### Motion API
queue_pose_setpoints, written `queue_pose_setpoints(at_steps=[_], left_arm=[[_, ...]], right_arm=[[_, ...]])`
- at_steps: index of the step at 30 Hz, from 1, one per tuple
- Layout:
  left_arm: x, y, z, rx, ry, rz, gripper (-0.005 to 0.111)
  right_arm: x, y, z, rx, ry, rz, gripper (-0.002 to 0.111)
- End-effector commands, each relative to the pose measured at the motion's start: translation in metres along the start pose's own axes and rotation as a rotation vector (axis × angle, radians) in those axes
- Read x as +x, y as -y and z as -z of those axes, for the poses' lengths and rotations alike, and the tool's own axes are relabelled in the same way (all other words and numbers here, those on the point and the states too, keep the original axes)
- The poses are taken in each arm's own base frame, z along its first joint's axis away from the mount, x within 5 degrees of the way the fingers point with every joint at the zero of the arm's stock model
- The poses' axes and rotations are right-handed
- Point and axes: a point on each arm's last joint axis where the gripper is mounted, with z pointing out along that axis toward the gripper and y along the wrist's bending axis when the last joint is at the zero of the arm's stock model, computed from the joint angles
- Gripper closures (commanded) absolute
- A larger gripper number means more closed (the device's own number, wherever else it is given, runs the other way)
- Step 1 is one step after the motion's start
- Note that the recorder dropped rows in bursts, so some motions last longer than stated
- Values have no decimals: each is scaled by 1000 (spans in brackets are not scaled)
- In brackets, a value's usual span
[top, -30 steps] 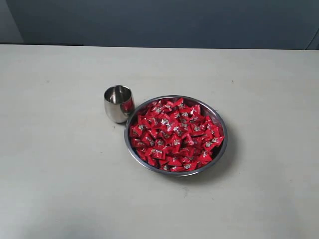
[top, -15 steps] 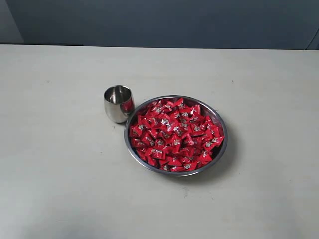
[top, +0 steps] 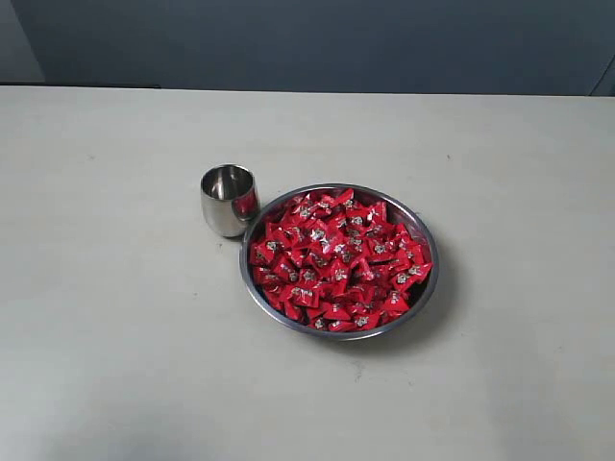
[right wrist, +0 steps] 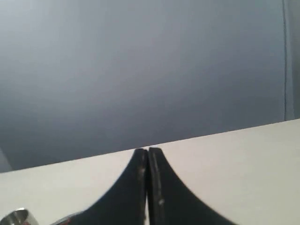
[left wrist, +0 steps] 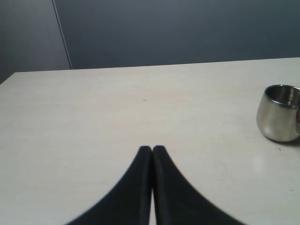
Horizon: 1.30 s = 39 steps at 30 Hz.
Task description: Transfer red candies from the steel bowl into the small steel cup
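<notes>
Left hand (left wrist: 152, 149) and right hand (right wrist: 148, 151) each have their fingers pressed together, holding nothing. Ahead of the left hand and clear of it, the small steel cup (left wrist: 280, 112) stands upright on the pale desk (top: 115, 317), just beside the steel bowl (top: 434, 274) heaped with red candies (top: 336, 259).

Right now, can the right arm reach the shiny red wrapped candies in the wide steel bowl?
Probably yes: the red candies lie uncovered in the steel bowl, nothing above them, the small steel cup beside its rim. The right fingers are shut and need opening first.
</notes>
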Motion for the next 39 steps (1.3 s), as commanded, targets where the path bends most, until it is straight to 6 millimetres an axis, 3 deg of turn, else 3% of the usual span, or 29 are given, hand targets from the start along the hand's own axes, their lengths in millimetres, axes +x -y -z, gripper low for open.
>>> queue_pose_setpoints(at_steps=[1, 6, 10, 16, 19, 23, 28, 32, 35, 39], left_arm=[[1, 0, 0, 0, 3, 4, 106], [1, 0, 0, 0, 3, 4, 106], [1, 0, 0, 0, 3, 4, 106], [1, 0, 0, 0, 3, 4, 106], [1, 0, 0, 0, 3, 4, 106], [1, 0, 0, 0, 3, 4, 106], [1, 0, 0, 0, 3, 4, 106], [1, 0, 0, 0, 3, 4, 106], [1, 0, 0, 0, 3, 4, 106], [1, 0, 0, 0, 3, 4, 106]], right_arm=[[-25, -13, -18, -91, -97, 112, 109], [-42, -24, -55, -242, -227, 166, 109], [-41, -19, -95, -278, -342, 161, 109], [-9, 2, -150, -269, -537, 159, 109], [4, 7, -168, -288, -584, 138, 109], [13, 8, -182, -351, -576, 161, 109], [15, 3, -191, -418, -529, 49, 109], [28, -8, -198, -494, -569, 68, 109], [47, -17, -209, -486, -624, 95, 109], [97, -36, -229, -484, -749, 235, 109]])
